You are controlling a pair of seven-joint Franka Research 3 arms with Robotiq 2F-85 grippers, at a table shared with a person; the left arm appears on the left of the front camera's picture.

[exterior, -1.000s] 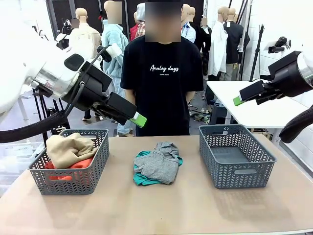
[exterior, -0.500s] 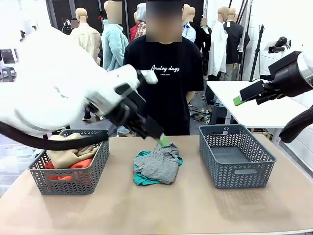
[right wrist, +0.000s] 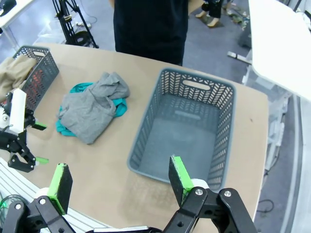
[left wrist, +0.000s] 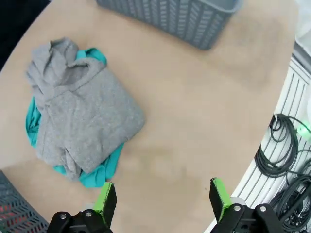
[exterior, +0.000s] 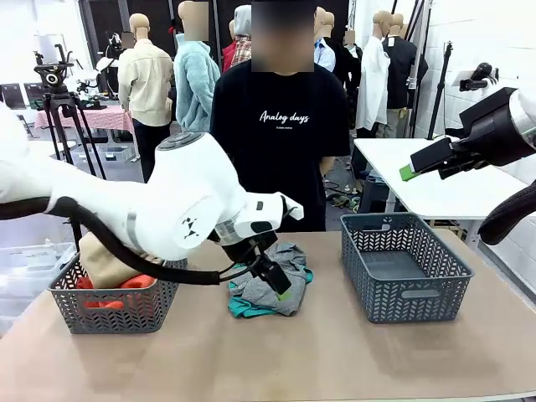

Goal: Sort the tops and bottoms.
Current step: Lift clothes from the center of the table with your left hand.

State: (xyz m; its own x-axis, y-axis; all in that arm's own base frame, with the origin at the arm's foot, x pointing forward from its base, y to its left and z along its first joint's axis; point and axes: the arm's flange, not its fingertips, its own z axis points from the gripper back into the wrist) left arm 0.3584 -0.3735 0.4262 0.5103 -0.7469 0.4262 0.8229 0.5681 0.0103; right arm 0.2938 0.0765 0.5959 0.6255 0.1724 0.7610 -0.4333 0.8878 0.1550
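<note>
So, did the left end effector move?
Yes. The left end effector dropped from high beside the left basket and moved right, down over the grey top mid-table.

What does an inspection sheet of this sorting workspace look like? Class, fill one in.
Surface: table, bare around the things.
Job's things: grey top on teal top mid-table; tan top and orange-red top in left basket; right basket holds no garment.
Clutter: nothing seen.
Grippers: left gripper open, close to the pile; right gripper open, raised.
Cables: black coils on the white slatted surface at the table's near edge.
Surroundings: person in black T-shirt at far side; white table.
</note>
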